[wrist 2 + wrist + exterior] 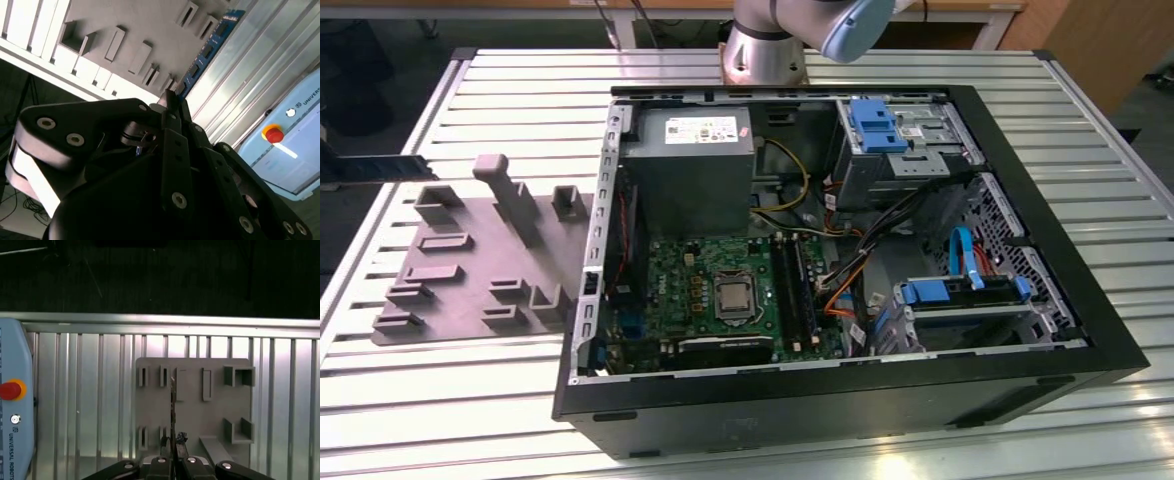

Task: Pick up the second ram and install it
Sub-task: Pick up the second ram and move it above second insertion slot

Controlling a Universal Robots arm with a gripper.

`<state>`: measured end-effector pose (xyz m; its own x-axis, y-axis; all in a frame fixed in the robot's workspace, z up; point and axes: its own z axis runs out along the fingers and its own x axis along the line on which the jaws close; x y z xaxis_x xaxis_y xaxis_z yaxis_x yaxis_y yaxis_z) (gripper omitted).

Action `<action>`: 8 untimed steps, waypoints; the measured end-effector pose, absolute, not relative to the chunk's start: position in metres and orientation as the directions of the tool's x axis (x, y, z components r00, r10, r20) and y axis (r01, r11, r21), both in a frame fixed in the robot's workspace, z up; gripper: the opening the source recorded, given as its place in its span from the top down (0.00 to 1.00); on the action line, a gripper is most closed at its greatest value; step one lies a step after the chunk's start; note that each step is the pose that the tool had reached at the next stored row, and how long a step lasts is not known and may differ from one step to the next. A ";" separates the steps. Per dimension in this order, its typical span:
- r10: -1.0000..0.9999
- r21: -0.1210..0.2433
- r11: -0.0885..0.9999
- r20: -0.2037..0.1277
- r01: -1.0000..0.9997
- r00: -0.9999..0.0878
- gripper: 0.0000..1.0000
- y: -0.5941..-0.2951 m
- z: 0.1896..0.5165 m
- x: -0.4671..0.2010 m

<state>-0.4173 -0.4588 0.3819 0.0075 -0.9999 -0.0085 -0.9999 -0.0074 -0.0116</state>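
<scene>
In the exterior view, the second ram [387, 167] hangs in the air, lying roughly level, at the bench [440, 420] edge on the exterior view's left. Its free end points toward the grey fixture plate [467, 270] lying on that side of the bench, and it touches nothing there. The open computer case [854, 400] lies on its side across the middle of the bench, with the green motherboard [680, 280] facing up and its long black sockets [790, 285] just beside the processor. The arm [767, 50] rises at the far edge of the bench behind the case.

In the second wrist view, the gripper [172, 100] has its dark fingers [172, 135] closed tight on one end of the second ram [207, 47]. The blue board with its row of black chips runs straight out from the fingers, beside the grey fixture plate [140, 25] and above the ribbed bench [260, 65]. A pale blue teach pendant [295, 145] with a red button [273, 134] lies on the bench farther off.

In the first wrist view, the second ram [172, 405] is seen edge-on as a thin dark line, pinched between the fingers [181, 437] of the gripper [173, 442]. It is lined up over the grey fixture plate [192, 420], between the plate's rows of slots. The teach pendant [15, 405] with its red button [10, 390] rests on the bench [90, 390], well apart from the plate.
</scene>
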 end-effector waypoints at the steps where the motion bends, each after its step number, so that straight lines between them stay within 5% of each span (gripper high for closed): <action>1: -1.000 -0.012 -0.007 -0.008 -1.000 0.007 0.86 -0.459 0.382 -0.417; 8: -1.000 -0.012 -0.007 -0.008 -1.000 0.008 0.86 -0.459 0.383 -0.415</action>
